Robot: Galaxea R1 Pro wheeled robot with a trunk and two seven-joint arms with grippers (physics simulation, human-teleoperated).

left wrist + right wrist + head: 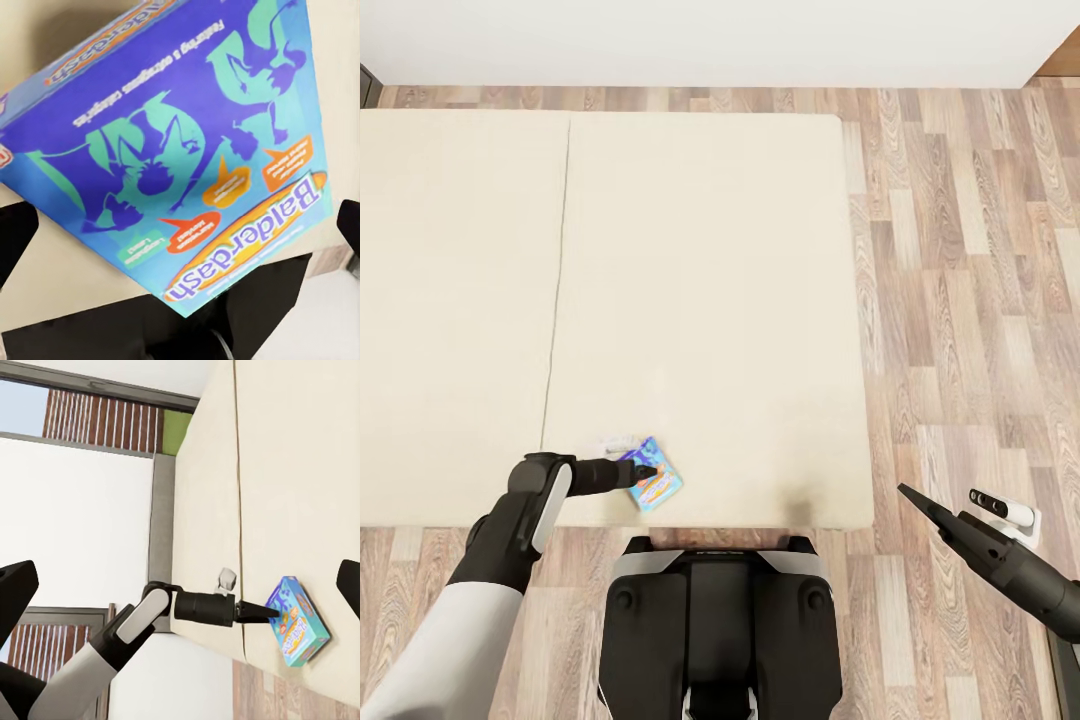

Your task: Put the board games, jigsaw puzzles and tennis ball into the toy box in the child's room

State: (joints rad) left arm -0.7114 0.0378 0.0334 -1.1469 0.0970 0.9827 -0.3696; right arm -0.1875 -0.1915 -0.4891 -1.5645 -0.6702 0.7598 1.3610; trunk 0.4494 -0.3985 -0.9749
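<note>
Board game, flat glossy blue cardboard box with cartoon print, lies near the front edge of the bed, plain beige matte mattress. Pickup step: my left tool is at the box, fingers spread either side; next, close and lift. Right tool idle, spread.

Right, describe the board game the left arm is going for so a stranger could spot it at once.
Start at the wide beige bed that takes up most of the head view, then follow its near edge toward the robot. The board game lies there, at the left gripper. It is a small flat blue box with green cartoon figures and "Balderdash" in an orange oval, the one colourful thing on the plain mattress.
</note>
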